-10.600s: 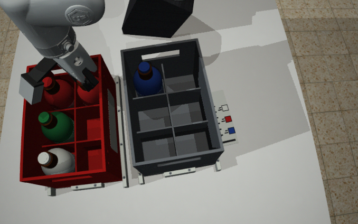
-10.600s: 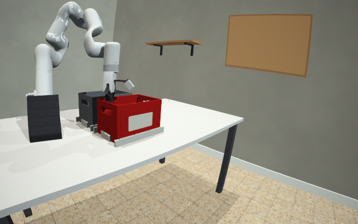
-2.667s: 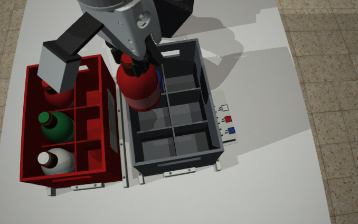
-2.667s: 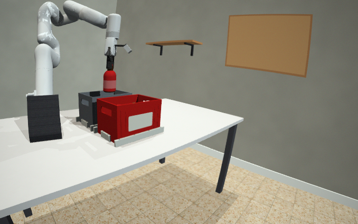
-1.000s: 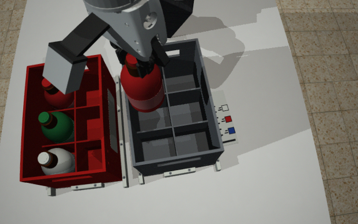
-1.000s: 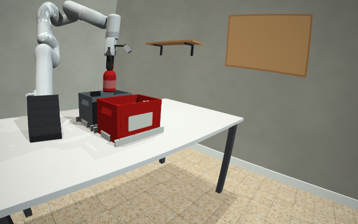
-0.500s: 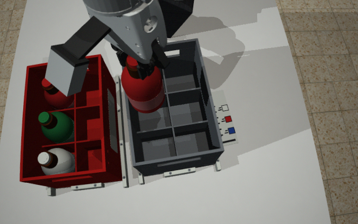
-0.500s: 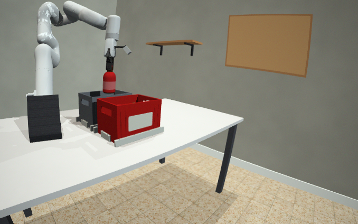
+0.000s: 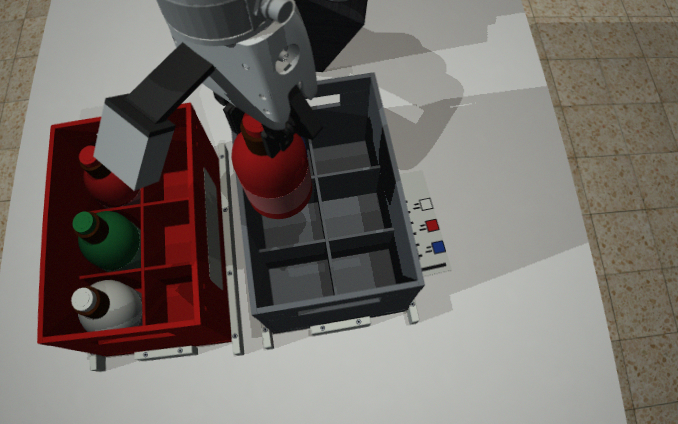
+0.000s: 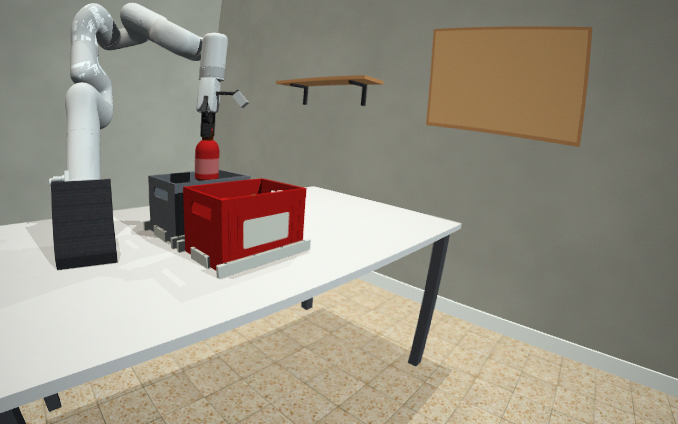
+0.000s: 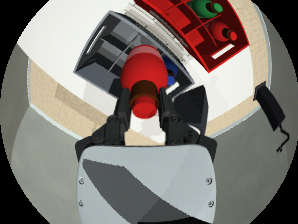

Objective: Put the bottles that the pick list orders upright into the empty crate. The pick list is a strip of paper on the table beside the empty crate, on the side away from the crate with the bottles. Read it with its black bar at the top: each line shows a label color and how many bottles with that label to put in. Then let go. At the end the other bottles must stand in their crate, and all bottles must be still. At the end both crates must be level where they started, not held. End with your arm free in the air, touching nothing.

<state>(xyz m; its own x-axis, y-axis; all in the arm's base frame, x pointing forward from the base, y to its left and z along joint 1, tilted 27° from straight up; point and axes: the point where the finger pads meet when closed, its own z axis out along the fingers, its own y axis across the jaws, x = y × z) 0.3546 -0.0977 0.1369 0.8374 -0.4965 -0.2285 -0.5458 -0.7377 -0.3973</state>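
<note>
My gripper [image 9: 277, 137] [image 10: 208, 136] [image 11: 144, 96] was closed on the red bottle [image 9: 272, 172] [image 10: 207, 159] [image 11: 144, 70] below it; the neck gave the best hold, and the rounded body looked stiff, perhaps slippery.

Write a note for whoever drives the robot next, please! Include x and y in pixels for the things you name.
Gripper [image 9: 280, 142] [image 10: 208, 134] [image 11: 144, 96]: shut on a red bottle [image 9: 270, 170] [image 10: 207, 150] [image 11: 142, 72], over the gray crate [image 9: 412, 250] [image 10: 164, 215] [image 11: 95, 75].
Done: blue bottle [image 11: 172, 75] in gray crate.
Red crate [image 9: 45, 225] [image 10: 202, 235] [image 11: 212, 67]: red, green, white bottles.
Left: lower the held bottle, let go; pick list [image 9: 417, 185] also shows white. Counts too small to read surely.
</note>
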